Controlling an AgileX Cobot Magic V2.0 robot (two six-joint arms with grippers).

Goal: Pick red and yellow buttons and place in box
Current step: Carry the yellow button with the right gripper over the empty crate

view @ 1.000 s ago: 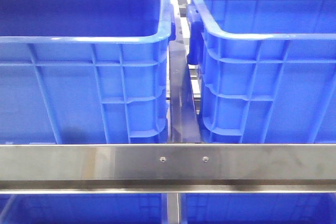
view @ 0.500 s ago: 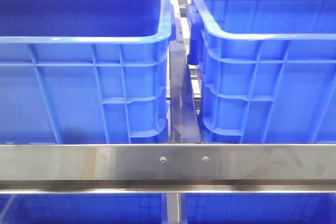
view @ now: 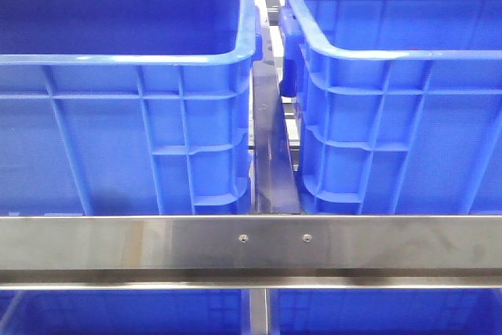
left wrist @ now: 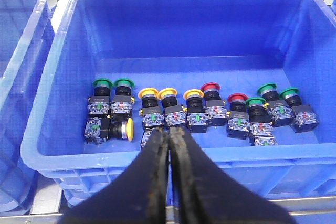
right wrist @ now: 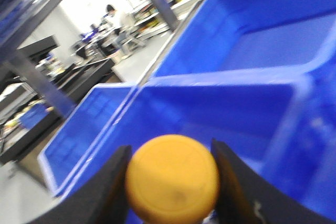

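Note:
In the left wrist view a blue bin holds several push buttons in a row: green-capped ones at both ends, yellow-capped ones in the middle, red-capped ones beside them, and one yellow button lying on its side. My left gripper is shut and empty, above the bin's near wall. In the right wrist view my right gripper is shut on a yellow button, held above blue bins; that view is blurred. Neither gripper shows in the front view.
The front view shows two tall blue bins side by side with a narrow gap between them, behind a steel rail. More blue bins lie below the rail. A neighbouring bin stands beside the button bin.

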